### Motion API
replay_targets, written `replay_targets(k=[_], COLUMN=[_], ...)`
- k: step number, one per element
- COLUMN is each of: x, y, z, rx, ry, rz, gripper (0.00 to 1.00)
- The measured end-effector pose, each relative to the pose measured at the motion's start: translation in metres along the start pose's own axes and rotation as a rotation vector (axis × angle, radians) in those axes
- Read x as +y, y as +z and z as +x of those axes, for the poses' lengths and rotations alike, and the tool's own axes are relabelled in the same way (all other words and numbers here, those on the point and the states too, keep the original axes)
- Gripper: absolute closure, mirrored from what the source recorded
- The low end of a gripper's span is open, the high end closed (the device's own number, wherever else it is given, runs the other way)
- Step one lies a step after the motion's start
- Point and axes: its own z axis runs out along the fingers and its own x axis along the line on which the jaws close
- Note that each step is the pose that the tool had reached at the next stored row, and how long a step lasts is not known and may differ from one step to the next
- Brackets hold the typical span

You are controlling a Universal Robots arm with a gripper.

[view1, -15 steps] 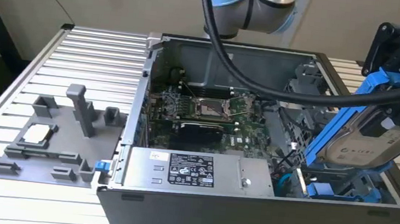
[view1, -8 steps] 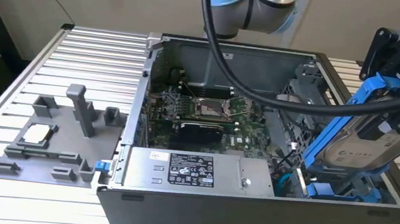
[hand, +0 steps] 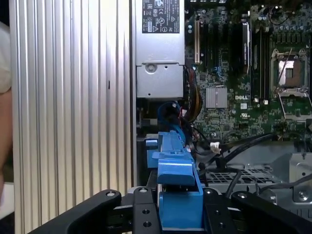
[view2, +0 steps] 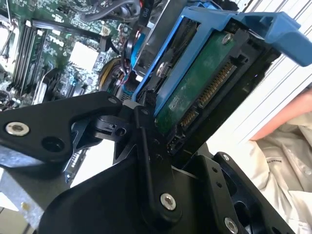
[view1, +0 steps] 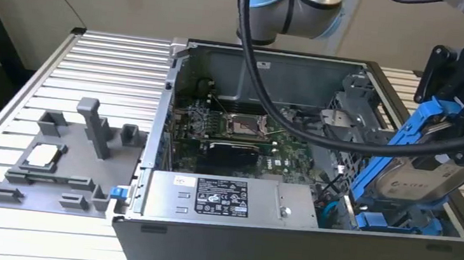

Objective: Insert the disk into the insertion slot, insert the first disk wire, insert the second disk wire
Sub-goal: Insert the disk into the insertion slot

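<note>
Power-supply box (view1: 221,199) beside motherboard (view1: 240,137); grey fixture (view1: 58,164) on slatted table (view1: 93,65).

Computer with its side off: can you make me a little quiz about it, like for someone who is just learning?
1. True or false: the gripper is holding the disk by its blue frame.
2. How does the disk sit? A flat on the table; B tilted, its low end at the slot; C on top of the power box.
3. Fill in: the big circuit board is ____ in colour.
Key: 1 true; 2 B; 3 green.
</note>
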Motion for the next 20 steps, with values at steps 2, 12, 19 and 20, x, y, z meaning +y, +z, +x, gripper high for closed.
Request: replay_targets(k=[2,12,19,20], x=[-0.0017,-0.0089,-0.0093,-0.0094], y=[0.0033,0.0149,0.0199,0.0205], z=[0.0,-0.0002,-0.0023,-0.0029], rx=[0.0001,-0.0033,-0.012,-0.0136], ry=[-0.001,-0.007,-0.01,-0.01], rz=[0.0,0.0,-0.0002,-0.0002], gripper=[0.67,0.67,0.67,0.67])
